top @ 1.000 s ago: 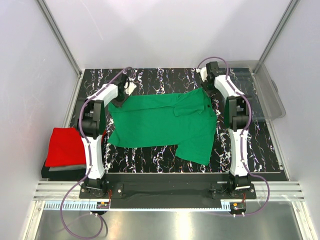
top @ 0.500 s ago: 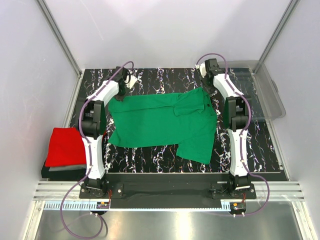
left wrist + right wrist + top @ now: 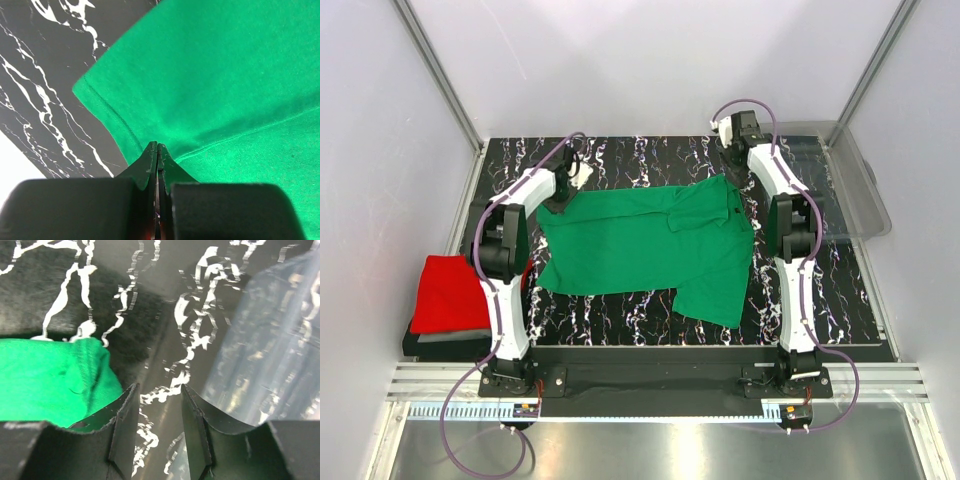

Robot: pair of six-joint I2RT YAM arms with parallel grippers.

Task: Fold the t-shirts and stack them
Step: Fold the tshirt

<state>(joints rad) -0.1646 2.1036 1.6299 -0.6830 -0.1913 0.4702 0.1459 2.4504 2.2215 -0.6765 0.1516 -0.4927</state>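
— Black, white-veined tabletop (image 3: 650, 160) is taking up the floor of this pale-walled booth. What is the left claw (image 3: 157, 147) doing?

— Its jaws are pressing together, holding nothing, just above the green t-shirt (image 3: 225, 90) by a hem seam, close to a corner of the cloth. The cloth is lying flat under the tips.

— And around that claw?

— Green cloth is filling most of the wrist view, with bare tabletop showing along the left side. From above, that claw is sitting at the shirt's far left corner.

— How is the right claw (image 3: 159, 390) standing?

— Its jaws are standing apart, holding nothing; only tabletop is showing in the gap. A bunched green edge is lying just beside one finger, outside the gap.

— What is lying on its other side?

— The clear plastic bin (image 3: 270, 340) is lying near the other finger. From above, it is sitting at the far right edge of the tabletop.

— Where are the shirts lying overall?

— The green one is lying spread across the middle of the tabletop between the two arms, with one sleeve reaching toward the near edge and some cloth doubled over near the far right corner. The red t-shirt (image 3: 450, 290), folded into a rectangle, is resting on the grey t-shirt (image 3: 460, 336) at the left edge, on the outer side of the left arm and well apart from both claws.
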